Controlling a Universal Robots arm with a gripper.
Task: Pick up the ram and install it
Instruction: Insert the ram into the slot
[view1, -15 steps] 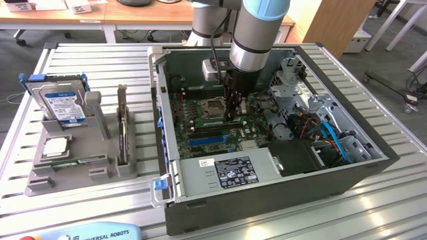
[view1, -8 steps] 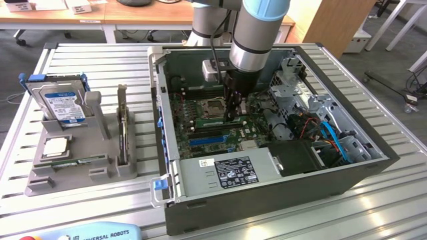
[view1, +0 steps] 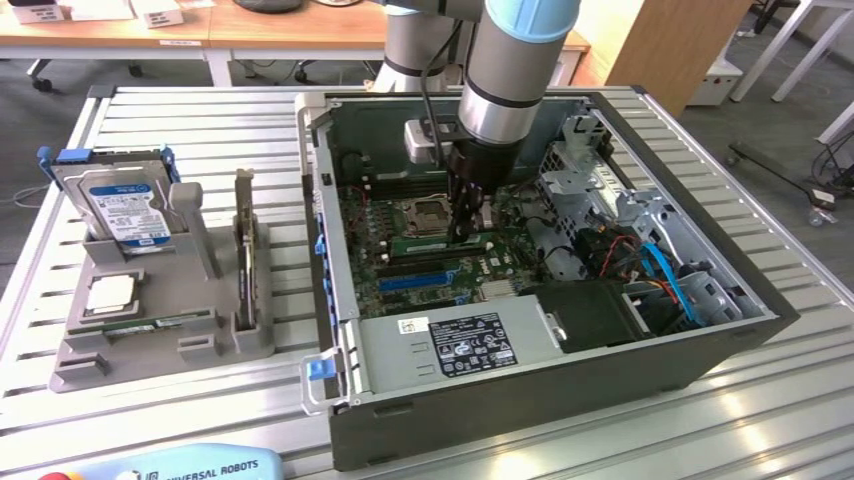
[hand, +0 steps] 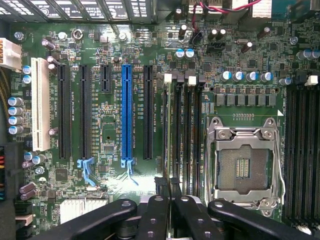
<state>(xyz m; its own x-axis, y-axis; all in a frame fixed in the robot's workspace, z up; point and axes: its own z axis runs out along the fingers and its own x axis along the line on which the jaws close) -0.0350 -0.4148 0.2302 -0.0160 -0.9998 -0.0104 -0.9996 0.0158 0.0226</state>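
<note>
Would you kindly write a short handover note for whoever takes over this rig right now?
Gripper: shut, low inside the PC case, over the memory slots beside the CPU socket; whether it grips anything is unclear.
Ram: a green stick stands at a memory slot inside the case, under the gripper.
Done: ram stick brought to the slots.
Left: installing the ram.

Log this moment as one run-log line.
gripper: shut, down over memory slots beside CPU socket | ram: at memory slot inside case, under gripper | held: cannot tell
</note>
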